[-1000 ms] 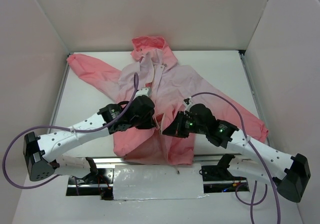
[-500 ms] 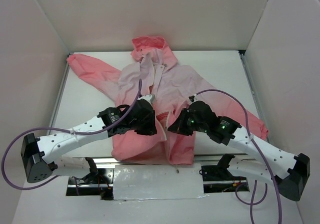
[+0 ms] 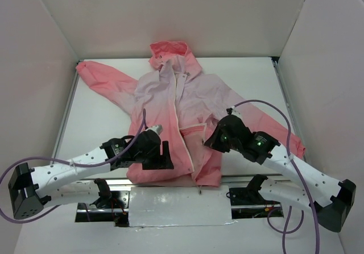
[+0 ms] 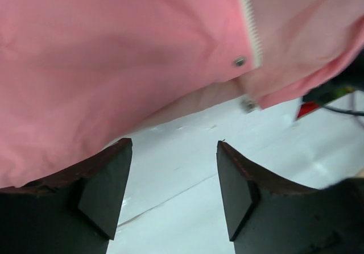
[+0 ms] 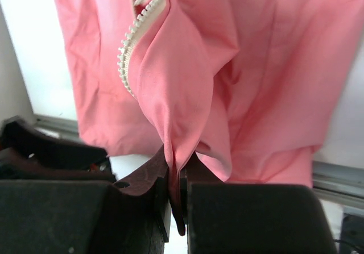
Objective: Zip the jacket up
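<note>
The jacket (image 3: 170, 100) lies spread on the white table, hood at the far side, coral pink at the hem. Its white zipper (image 3: 183, 130) runs down the front. My left gripper (image 3: 165, 155) stands open just off the jacket's near hem, with only bare table between its fingers (image 4: 108, 174). The hem, a zipper end (image 4: 251, 24) and a metal snap (image 4: 240, 61) show beyond the fingertips. My right gripper (image 3: 211, 136) is shut on a raised fold of the right front panel (image 5: 187, 83), beside a curl of zipper teeth (image 5: 132, 41).
White walls close in the table on three sides. A metal rail and a white taped panel (image 3: 179, 206) run along the near edge between the arm bases. Purple cables (image 3: 267, 109) loop over both arms. The jacket's sleeves reach toward the far left corner (image 3: 91, 69) and the right side.
My left gripper has opened, let go of the jacket and drawn back toward the near edge. The right gripper has shifted right, still holding its fold.
</note>
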Controlling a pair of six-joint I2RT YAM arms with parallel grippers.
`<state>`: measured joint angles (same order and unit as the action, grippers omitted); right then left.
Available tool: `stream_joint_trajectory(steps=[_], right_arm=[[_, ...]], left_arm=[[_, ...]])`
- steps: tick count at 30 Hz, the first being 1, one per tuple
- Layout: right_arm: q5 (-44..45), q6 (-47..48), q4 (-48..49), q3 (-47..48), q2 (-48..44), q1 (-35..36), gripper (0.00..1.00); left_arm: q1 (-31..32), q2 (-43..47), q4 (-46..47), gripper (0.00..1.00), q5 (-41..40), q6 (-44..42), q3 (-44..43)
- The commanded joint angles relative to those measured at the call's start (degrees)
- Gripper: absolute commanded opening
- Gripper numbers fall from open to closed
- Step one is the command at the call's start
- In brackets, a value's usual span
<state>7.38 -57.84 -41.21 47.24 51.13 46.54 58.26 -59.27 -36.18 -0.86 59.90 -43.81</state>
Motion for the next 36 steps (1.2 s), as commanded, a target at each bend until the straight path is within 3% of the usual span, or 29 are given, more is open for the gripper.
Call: stream_joint_trajectory(steps=[1, 6, 9, 11, 14, 21, 27, 36], right_arm=[[2.9, 2.7, -0.9, -1.7, -1.6, -2.2, 0.00], [1.6, 4.3, 0.0, -4.1, -4.6, -5.6, 0.00], [0.6, 6.8, -0.9, -4.1, -6.7, -8.7, 0.00], [-1.0, 8.8, -1.5, -4.2, -8.2, -11.5, 0.00], [-2.7, 11.2, -2.1, -4.1, -9.0, -13.7, 0.00], [-6.0, 14.1, -1.6, -2.0, -8.7, -15.6, 0.00], [-7.1, 15.7, -0.8, -0.8, -7.6, -16.5, 0.00], [-10.0, 18.5, -0.8, -0.5, -8.5, -19.5, 0.00]], left_arm=[[0.4, -3.3, 8.0, 0.75, -1.1, 9.9, -4.5], [1.2, -11.0, 18.8, 0.77, 0.1, 19.3, -4.4], [1.7, -16.0, 19.6, 0.73, -1.8, 23.2, -6.4], [2.7, -20.6, 13.4, 0.65, -3.8, 24.8, -11.4], [4.4, -26.1, 3.2, 0.65, -7.8, 27.5, -18.4], [5.9, -33.0, -3.1, 0.65, -7.6, 32.4, -21.6], [7.0, -39.5, -9.8, 0.63, -9.0, 32.0, -27.1], [7.0, -45.8, -12.2, 0.62, -9.8, 31.2, -30.5]])
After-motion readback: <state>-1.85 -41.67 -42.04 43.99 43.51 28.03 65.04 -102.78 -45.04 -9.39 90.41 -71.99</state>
